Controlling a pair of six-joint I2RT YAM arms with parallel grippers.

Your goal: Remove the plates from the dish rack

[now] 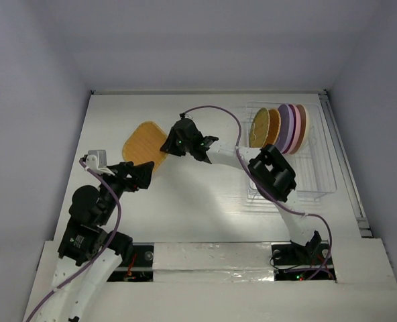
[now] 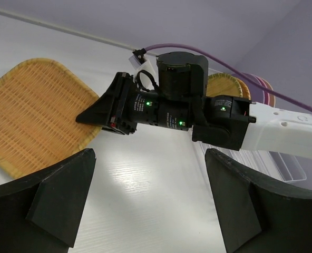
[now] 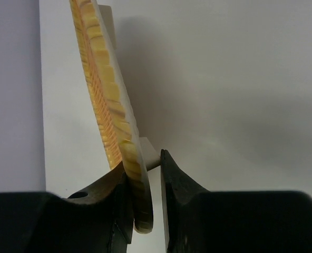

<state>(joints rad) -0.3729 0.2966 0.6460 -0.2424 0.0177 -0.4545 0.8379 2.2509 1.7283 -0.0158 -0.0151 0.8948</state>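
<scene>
In right end effector [image 3: 144, 162], seemingly, woven plate [image 3: 106, 95].

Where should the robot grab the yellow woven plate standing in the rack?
Probably by its upper rim, coming straight down from above. The yellow woven plate stands on edge in the dish rack, thin rim up, with the orange plate close beside it, so its lower part is fenced in.
</scene>
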